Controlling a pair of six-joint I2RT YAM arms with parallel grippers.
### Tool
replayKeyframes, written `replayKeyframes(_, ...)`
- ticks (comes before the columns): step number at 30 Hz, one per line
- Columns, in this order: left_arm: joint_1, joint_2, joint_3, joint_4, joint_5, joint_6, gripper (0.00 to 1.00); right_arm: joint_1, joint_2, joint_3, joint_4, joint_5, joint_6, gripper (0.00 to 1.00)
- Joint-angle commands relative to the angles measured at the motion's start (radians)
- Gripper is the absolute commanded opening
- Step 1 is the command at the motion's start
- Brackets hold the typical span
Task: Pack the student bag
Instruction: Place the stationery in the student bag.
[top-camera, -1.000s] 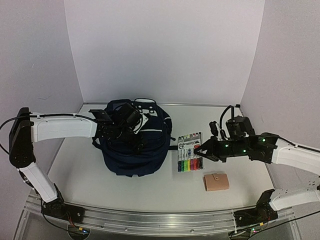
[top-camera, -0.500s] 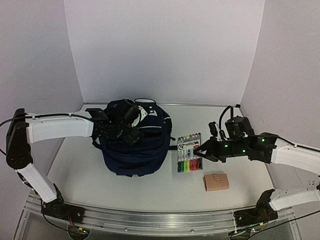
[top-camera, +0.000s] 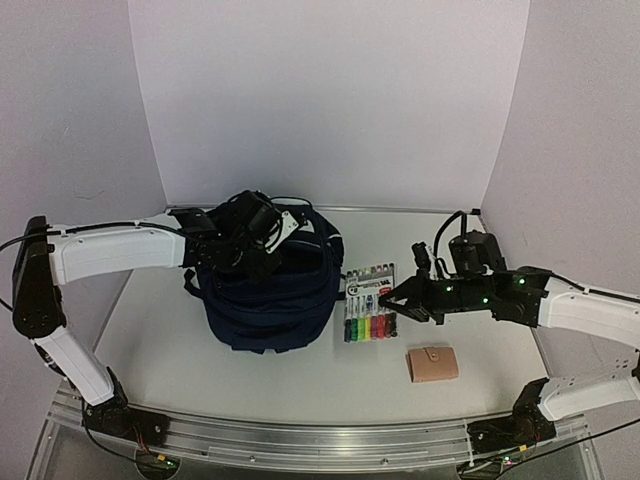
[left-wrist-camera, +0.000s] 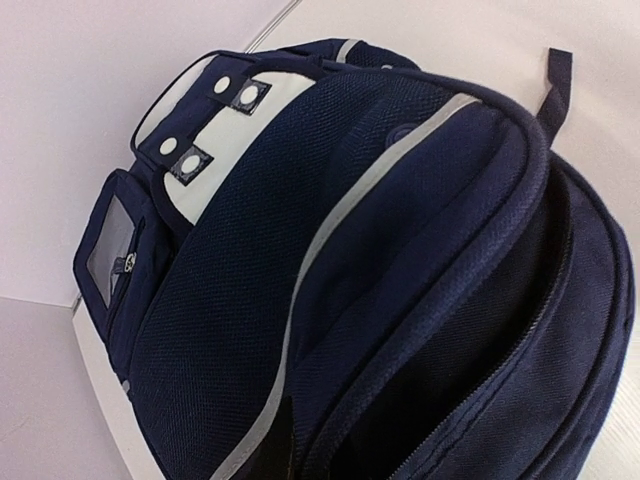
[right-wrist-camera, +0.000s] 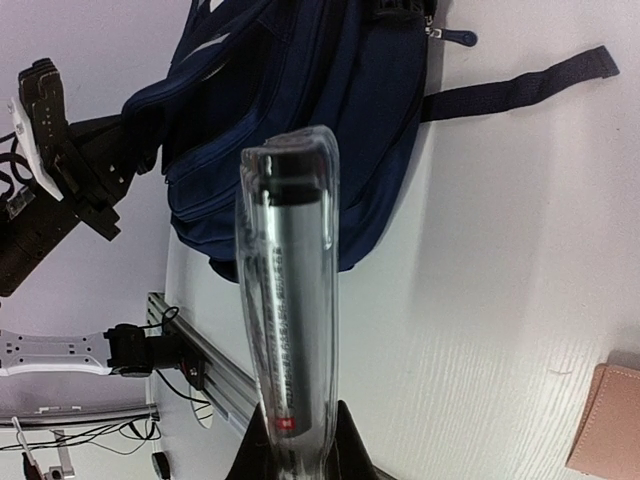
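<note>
The student bag, navy with grey stripes, stands at the table's left centre. It fills the left wrist view, its zip compartment gaping. My left gripper sits on the bag's top, shut on the fabric at the rim of that opening; its fingers are hidden in the folds. My right gripper is shut on a clear pack of coloured markers, held just right of the bag. In the right wrist view the marker pack stands edge-on between the fingers, with the bag beyond it.
A tan wallet lies on the table near the front, right of the bag, also at the right wrist view's corner. A dark strap trails from the bag across the table. White walls enclose the back and sides.
My left gripper has closed on the bag's top and shifted slightly back. My right gripper has carried the marker pack a little to the left, nearer the bag.
</note>
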Motion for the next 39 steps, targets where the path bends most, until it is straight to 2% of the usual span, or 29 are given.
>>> replayKeyframes(1, -0.076, -0.011, 0.178, -0.038, 0.071, -0.038, 0.0, 0.002, 0.005, -0.005, 0.117, -0.062, 0.055, 0.0)
replayKeyframes(7, -0.116, 0.063, 0.37, -0.126, 0.23, -0.175, 0.0, 0.002, 0.007, -0.012, 0.154, -0.097, 0.086, 0.0)
replayKeyframes(15, -0.132, 0.144, 0.512, -0.183, 0.369, -0.323, 0.0, 0.002, 0.022, -0.045, 0.212, -0.066, 0.164, 0.0)
replayKeyframes(20, -0.139, 0.159, 0.532, -0.162, 0.481, -0.371, 0.0, 0.002, 0.045, -0.117, 0.37, -0.002, 0.326, 0.0)
replayKeyframes(23, -0.149, 0.167, 0.546, -0.17, 0.498, -0.376, 0.0, 0.002, 0.029, -0.152, 0.477, 0.06, 0.427, 0.0)
replayKeyframes(28, -0.15, 0.167, 0.535, -0.166, 0.501, -0.379, 0.0, 0.002, -0.003, -0.138, 0.503, 0.165, 0.501, 0.0)
replayKeyframes(39, -0.151, 0.171, 0.511, -0.098, 0.572, -0.377, 0.0, 0.039, 0.088, -0.047, 0.553, 0.398, 0.601, 0.0)
